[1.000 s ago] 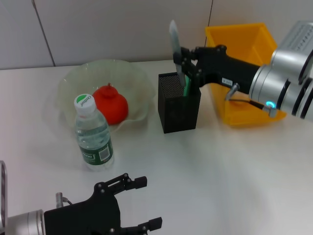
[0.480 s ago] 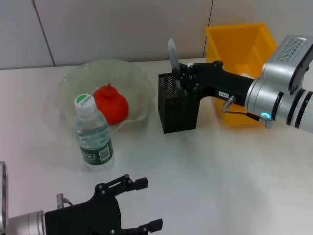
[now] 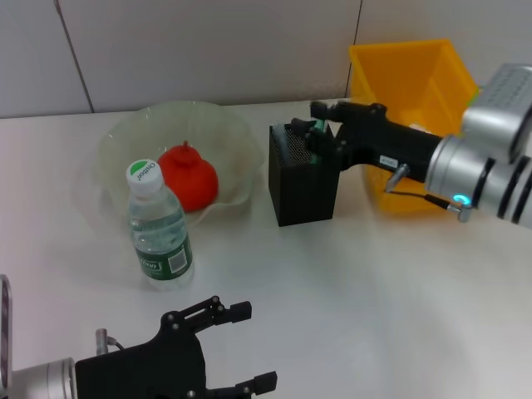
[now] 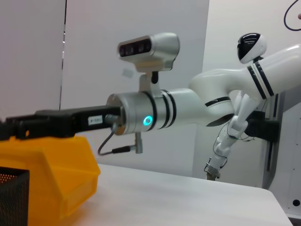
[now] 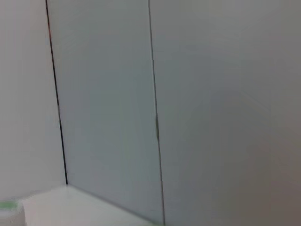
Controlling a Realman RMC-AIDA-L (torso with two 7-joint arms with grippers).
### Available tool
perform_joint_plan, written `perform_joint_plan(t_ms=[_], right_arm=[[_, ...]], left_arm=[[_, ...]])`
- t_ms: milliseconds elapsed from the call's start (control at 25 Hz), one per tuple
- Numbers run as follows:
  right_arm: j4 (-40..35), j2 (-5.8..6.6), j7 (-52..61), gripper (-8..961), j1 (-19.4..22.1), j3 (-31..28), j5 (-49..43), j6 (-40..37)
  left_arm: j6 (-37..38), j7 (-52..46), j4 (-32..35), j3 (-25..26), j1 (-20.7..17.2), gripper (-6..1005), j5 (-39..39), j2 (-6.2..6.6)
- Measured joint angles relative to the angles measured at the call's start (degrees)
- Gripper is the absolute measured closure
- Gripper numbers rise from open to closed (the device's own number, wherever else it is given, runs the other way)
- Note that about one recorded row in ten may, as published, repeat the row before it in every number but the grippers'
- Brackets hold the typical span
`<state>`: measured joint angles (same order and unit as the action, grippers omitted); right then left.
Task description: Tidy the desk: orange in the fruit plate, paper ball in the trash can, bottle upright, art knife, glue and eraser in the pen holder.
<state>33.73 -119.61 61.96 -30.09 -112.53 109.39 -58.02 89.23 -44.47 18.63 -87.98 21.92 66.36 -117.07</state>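
The black mesh pen holder (image 3: pixel 301 184) stands mid-table; its corner shows in the left wrist view (image 4: pixel 9 195). My right gripper (image 3: pixel 318 126) hovers at its top rim, fingers spread, with a green bit of another item showing inside the holder below it. The orange (image 3: pixel 188 176) lies in the clear fruit plate (image 3: pixel 116 137). The bottle (image 3: pixel 158 226) stands upright in front of the plate. The yellow trash can (image 3: pixel 407 79) is behind the right arm. My left gripper (image 3: pixel 248 345) is open and empty at the near edge. Paper ball, glue and eraser are out of view.
The right arm (image 4: pixel 155 110) reaches across over the trash can (image 4: pixel 47 172) in the left wrist view. The right wrist view shows only the wall and the bottle's cap (image 5: pixel 9 207). White tabletop (image 3: pixel 374 299) lies in front of the holder.
The right gripper lowered the art knife into the pen holder and let it go; the blade no longer sticks up above the rim. The left arm has not moved.
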Motion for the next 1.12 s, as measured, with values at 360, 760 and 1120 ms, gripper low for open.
perform_joint_plan(t_ms=[360, 760, 1120], right_arm=[[14.55, 0.39, 5.34, 363, 13.57, -0.90, 1.19, -20.74], [6.74, 1.26, -1.81, 182, 22.23, -1.24, -6.14, -31.90], [-0.86, 2.00, -4.31, 181, 19.28, -1.26, -11.85, -32.63]], left_arm=[[0.64, -0.36, 0.00, 2.51, -0.18, 140, -0.08, 0.32], [-0.41, -0.23, -0.51, 6.20, -0.99, 140, 0.21, 0.74], [-0.98, -0.60, -0.82, 6.67, -1.71, 140, 0.26, 1.22]])
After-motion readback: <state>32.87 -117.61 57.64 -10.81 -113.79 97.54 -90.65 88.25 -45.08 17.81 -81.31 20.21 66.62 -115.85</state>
